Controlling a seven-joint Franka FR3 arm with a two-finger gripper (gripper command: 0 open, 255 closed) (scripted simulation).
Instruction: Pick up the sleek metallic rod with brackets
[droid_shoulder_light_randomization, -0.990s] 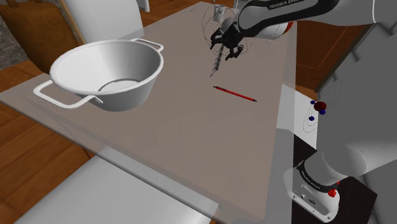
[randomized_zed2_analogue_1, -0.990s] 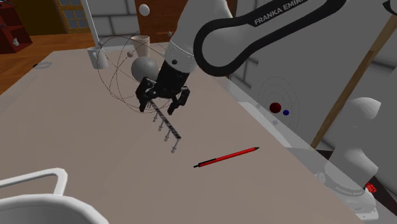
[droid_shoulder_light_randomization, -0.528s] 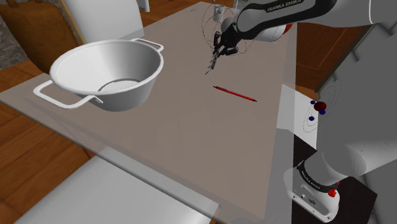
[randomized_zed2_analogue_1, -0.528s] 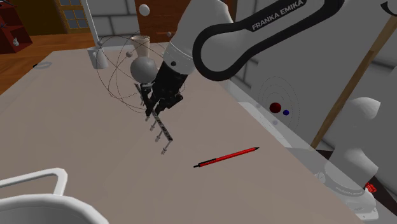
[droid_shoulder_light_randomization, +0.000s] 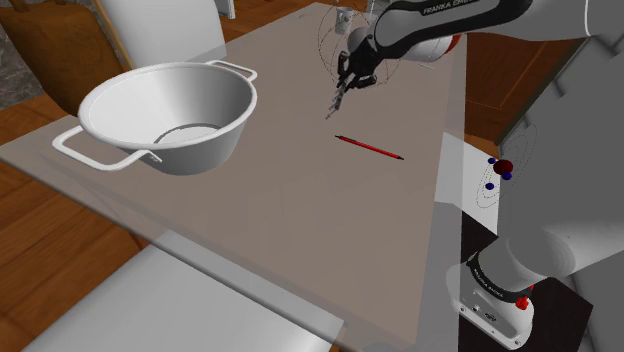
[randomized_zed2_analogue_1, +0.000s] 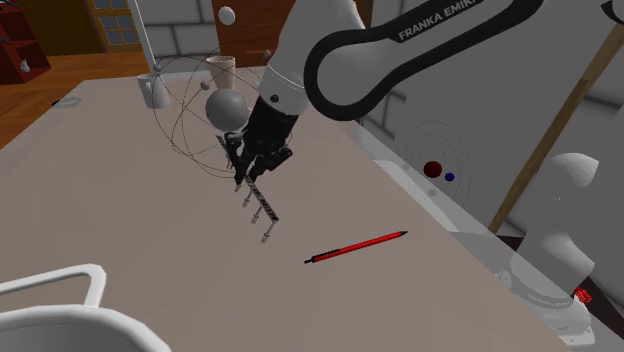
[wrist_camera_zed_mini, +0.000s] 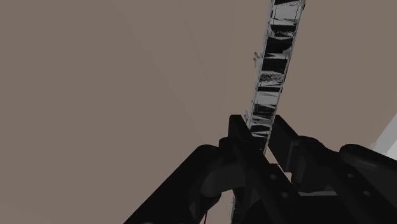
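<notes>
Wood floor (droid_shoulder_light_randomization: 30, 255) surrounds the grey-brown table (droid_shoulder_light_randomization: 290, 205) that I work over. My gripper (randomized_zed2_analogue_1: 250, 172) is clamped partway along the slim metallic rod with brackets (randomized_zed2_analogue_1: 257, 205). In the wrist view the two black fingers (wrist_camera_zed_mini: 238, 137) press against the rod's (wrist_camera_zed_mini: 272, 76) sides, and it runs straight out from between them, silver with dark patches. From the second exterior view it slants down and away from the gripper, small brackets sticking out along it. I cannot tell whether its lower end touches the tabletop.

Past that lower end, apart from it, lies a red pen (randomized_zed2_analogue_1: 357, 247) with black tips. Just behind the gripper sits a grey ball (randomized_zed2_analogue_1: 226, 107), and farther back a pale cup (randomized_zed2_analogue_1: 220, 70). Well apart from the gripper stands a white two-handled bowl (droid_shoulder_light_randomization: 165, 115). White lettering (randomized_zed2_analogue_1: 440, 18) on my arm (randomized_zed2_analogue_1: 330, 60) reads "FRANKA EMI", cut off at the edge.
</notes>
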